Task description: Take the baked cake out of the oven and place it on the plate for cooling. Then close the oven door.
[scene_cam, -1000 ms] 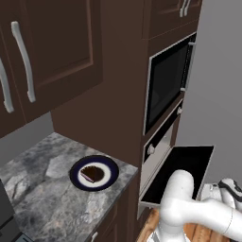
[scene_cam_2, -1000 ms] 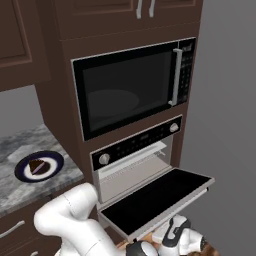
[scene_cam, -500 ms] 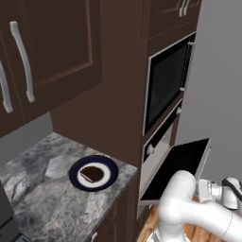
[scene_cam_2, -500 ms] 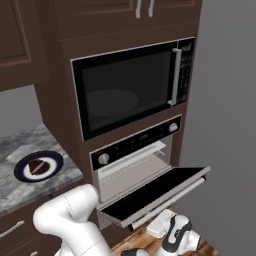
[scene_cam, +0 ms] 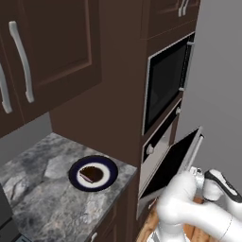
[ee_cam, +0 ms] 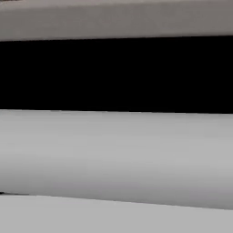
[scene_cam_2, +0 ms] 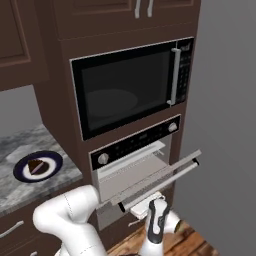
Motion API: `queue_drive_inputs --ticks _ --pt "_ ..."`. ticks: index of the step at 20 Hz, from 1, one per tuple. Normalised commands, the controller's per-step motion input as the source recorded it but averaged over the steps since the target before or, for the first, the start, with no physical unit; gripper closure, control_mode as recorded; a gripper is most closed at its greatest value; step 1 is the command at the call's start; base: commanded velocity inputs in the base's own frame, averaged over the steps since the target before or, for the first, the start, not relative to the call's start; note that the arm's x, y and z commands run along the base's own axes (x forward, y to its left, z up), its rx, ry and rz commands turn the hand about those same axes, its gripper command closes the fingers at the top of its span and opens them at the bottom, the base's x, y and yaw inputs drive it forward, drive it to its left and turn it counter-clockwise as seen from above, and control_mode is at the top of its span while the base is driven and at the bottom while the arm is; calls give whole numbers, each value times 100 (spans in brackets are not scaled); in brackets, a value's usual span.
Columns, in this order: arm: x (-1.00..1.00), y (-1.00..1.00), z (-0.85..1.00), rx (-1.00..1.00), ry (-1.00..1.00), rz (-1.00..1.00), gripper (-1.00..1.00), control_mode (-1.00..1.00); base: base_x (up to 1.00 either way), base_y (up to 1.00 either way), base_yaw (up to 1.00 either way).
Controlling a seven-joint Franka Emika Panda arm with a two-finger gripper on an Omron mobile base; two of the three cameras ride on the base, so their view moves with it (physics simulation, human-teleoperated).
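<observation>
Pushing up from under the oven door is the job right now. The claw [scene_cam_2: 157, 220] sits low, at about 6 o'clock in the right base view, tucked just below the oven door [scene_cam_2: 150, 185]. I cannot tell if the claw is spread or pressed together, because the door and the white hand hide its tips.

The door is partway up, tilted, with its long silver bar handle [scene_cam_2: 165, 180] sticking out toward the room. To do this well, I think the claw should press near the middle of the door, not at one corner. It should go up and in toward the oven [scene_cam_2: 132, 150] in a smooth curve. A slip off the edge could let the door drop.

Over at 9 o'clock, the baked cake [scene_cam_2: 36, 166] already lies in the middle of the plate [scene_cam_2: 20, 167] on the grey stone surface [scene_cam: 42, 198]. It is well apart from the oven.
</observation>
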Motion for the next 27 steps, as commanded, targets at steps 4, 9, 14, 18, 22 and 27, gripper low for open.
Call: queue_drive_inputs --ticks 4,9,14,18,22,27 --pt "100 100 64 0 -6 10 -100 -100 0 0 0" --pt "100 100 77 0 0 18 -100 -100 0 0 0" --pt "100 88 86 4 0 28 -100 -100 0 0 0" --pt "100 68 74 8 0 32 -100 -100 0 0 0" --pt "100 74 45 7 0 33 -100 -100 0 0 0" --pt "100 91 23 4 0 33 -100 -100 0 0 0"
